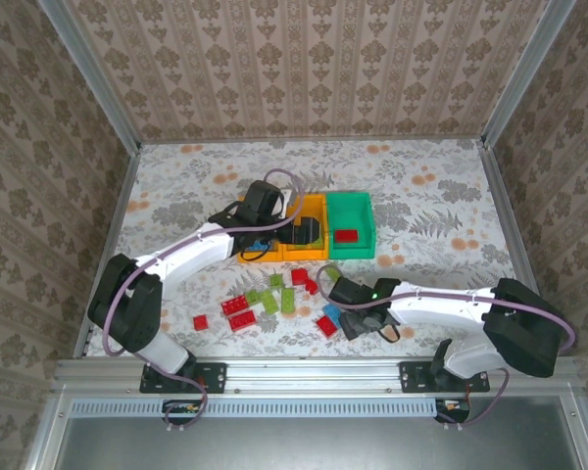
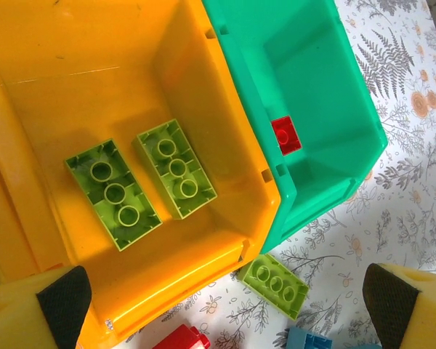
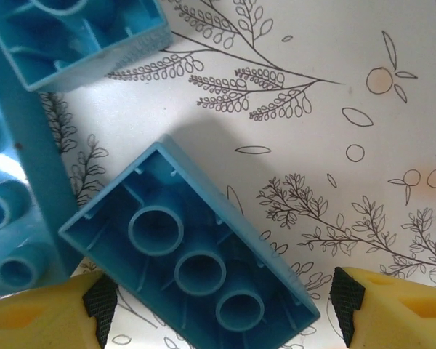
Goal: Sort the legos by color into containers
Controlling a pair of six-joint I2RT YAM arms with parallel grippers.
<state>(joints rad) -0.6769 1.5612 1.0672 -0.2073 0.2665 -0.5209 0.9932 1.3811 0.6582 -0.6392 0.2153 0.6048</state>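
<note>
**As the left fingers gape, the right fingers flank a blue brick**

From above, two orange bins and a green bin sit side by side in the middle of the table, with loose bricks scattered nearer.

At the left wrist, two lime bricks lie hollow side up in a glossy orange bin. Their long axes are parallel, running far-left to near-right. A red brick sits in the green bin. The fingers stand wide and empty.

At the right wrist, the smooth blue brick lies upturned, three tubes showing, slanted between spread fingers. Whether they touch it is unclear.
</note>
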